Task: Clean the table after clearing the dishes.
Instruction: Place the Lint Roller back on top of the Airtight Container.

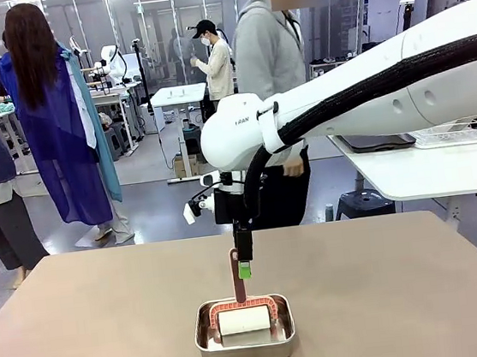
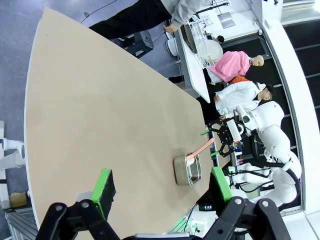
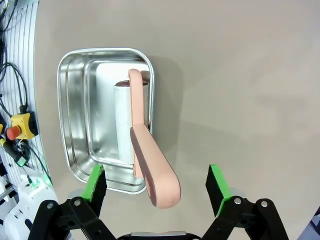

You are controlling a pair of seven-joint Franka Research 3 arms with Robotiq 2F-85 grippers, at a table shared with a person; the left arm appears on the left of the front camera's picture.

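The beige table [image 1: 91, 324] holds a small silver pan [image 1: 242, 356] near its front edge. In the pan lies a lint roller [image 1: 244, 320] with a white roll, its pink handle [image 1: 237, 273] standing up. My right gripper [image 1: 245, 264] hangs over the pan, open, and the handle [image 3: 150, 160] rises between its green pads [image 3: 95, 182] with a gap on each side. My left gripper [image 2: 162, 184] is open with nothing in it, high above the table [image 2: 100, 115], with the pan [image 2: 182, 172] far off. The dishes are in a white rack on the white side table.
A person in a grey hoodie [image 1: 267, 54] stands at the far side of the table. A smaller white table [image 1: 427, 166] stands at the back right. Wide bare tabletop lies on both sides of the pan [image 3: 70, 100].
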